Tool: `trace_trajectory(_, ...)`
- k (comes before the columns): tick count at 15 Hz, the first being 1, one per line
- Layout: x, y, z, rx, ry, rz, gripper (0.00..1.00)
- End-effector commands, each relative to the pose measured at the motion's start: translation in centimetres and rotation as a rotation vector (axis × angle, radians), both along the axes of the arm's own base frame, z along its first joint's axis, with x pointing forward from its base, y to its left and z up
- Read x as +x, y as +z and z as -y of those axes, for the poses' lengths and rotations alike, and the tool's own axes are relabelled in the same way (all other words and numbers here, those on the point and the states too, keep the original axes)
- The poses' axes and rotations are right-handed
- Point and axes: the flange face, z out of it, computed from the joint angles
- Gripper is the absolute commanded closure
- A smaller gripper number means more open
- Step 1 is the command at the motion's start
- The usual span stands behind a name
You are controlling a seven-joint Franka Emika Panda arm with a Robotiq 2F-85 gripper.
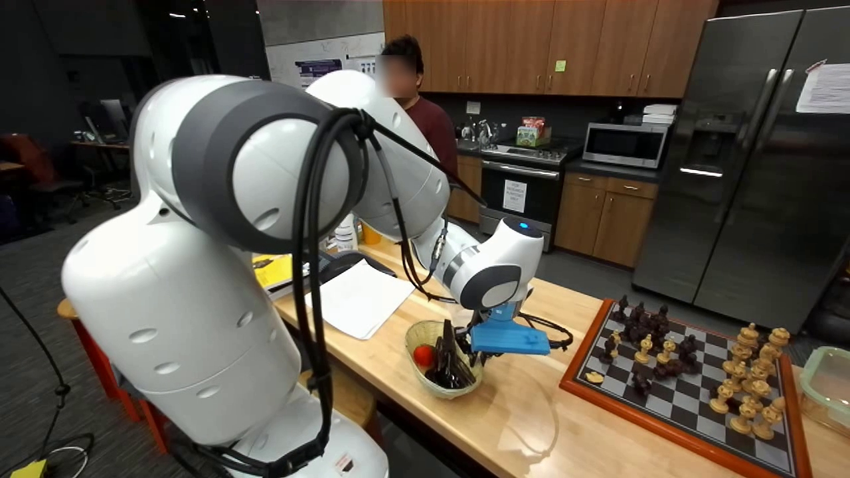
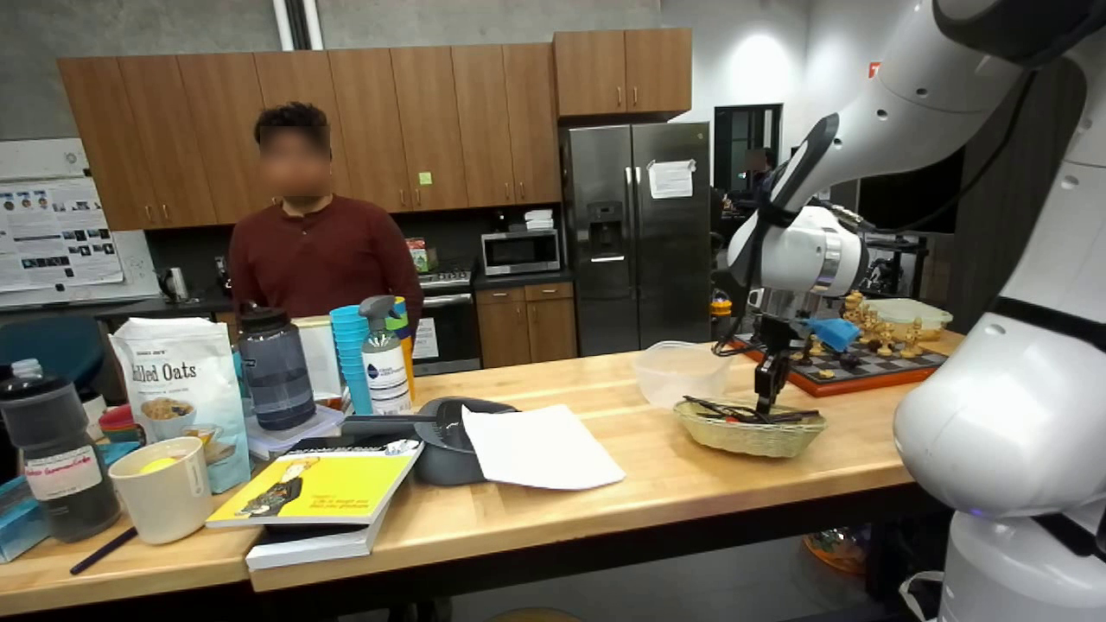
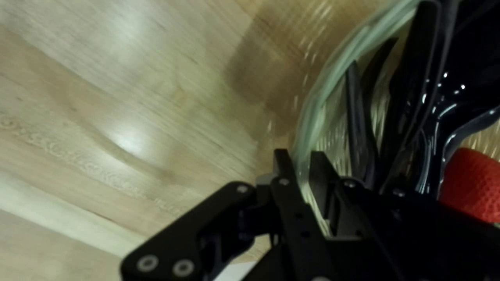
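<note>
Basically we've got a long wooden table [image 1: 488, 431] carrying it all, w/ the robot arm [image 1: 166, 318] standing beside it & leaning over, prob. b/c that lets it reach straight down. Next in size, the chessboard [image 1: 679, 406] sits well apart on the same tabletop, prob. parked there to be out of the arm's way. Then the woven basket [image 2: 750, 439], resting on the table near the edge in both exterior views, which we'd say keeps it handy for the arm; a clear plastic bowl [image 2: 678, 376] stands just behind it. As for the gripper [image 3: 301, 156], we read it as closing on the basket's rim, one jaw outside, one inside, prob. b/c a thin rim suits a pinch; how firm, we can't tell. Inside, black utensils [image 3: 414, 70] lie heaped w/ some ends up at the rim, likely b/c they're too long to lie flat. Smallest, a red dimpled thing [image 3: 470, 183] sits snug beside them, so prob. can't roll much.
</note>
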Motion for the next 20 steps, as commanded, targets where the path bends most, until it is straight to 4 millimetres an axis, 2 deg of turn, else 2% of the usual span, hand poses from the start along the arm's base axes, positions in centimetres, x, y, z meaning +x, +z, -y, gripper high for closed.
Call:
trace_trajectory(1,0.12,0.77,-0.32,-0.009,-0.001,0.024,0.96)
trace_trajectory(20,0.23,1.04,-1.00,-0.011,0.010,0.037,0.97)
